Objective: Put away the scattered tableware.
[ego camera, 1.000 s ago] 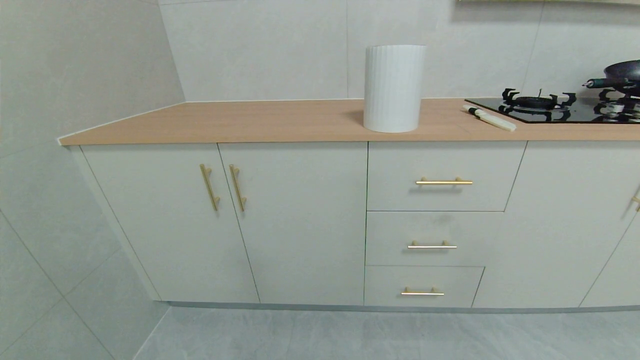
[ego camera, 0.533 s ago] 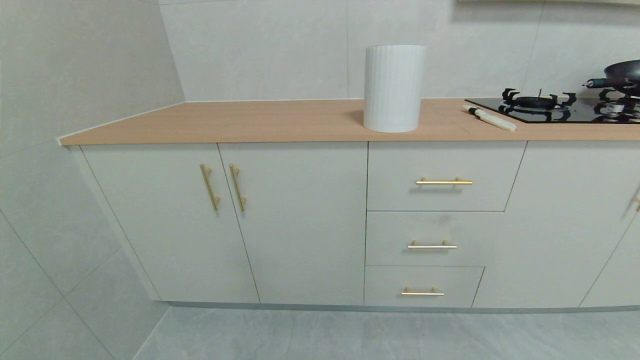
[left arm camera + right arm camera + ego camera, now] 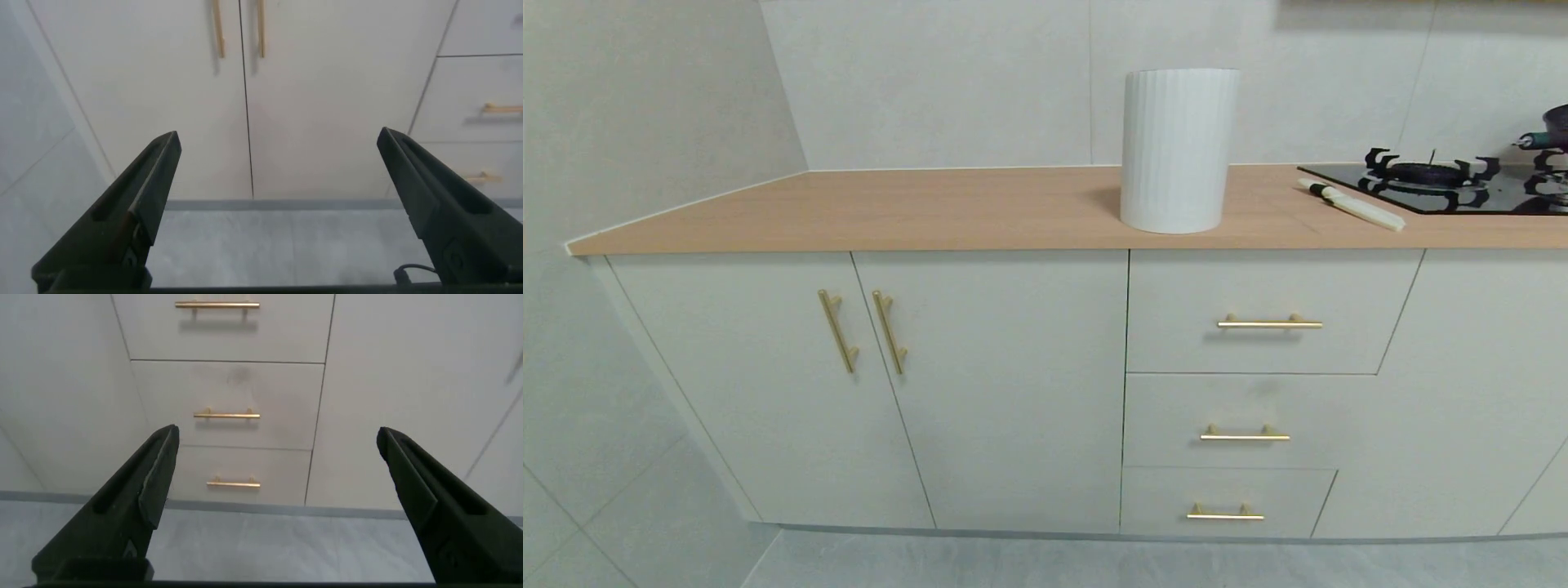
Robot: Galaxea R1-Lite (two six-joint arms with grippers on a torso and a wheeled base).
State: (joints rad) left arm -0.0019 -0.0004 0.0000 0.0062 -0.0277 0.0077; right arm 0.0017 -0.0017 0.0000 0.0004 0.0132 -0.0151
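A cream utensil with a dark band [image 3: 1352, 206] lies on the wooden countertop [image 3: 890, 208], at the right beside the hob. A tall white ribbed container [image 3: 1176, 151] stands upright on the counter to its left. My left gripper [image 3: 278, 139] is open and empty, held low in front of the double cabinet doors [image 3: 239, 28]. My right gripper [image 3: 278, 433] is also open and empty, facing the stack of drawers [image 3: 226, 415] at about the height of the middle one.
A black gas hob [image 3: 1445, 184] with pan supports sits at the counter's right end. Below the counter are two doors with gold handles [image 3: 866, 331] and three drawers [image 3: 1269, 323]. A tiled wall closes the left side. Grey floor lies before the cabinets.
The head view has shifted: the cabinets and counter appear larger and lower, and the hob sits farther right. Nothing on the counter has moved on its own.
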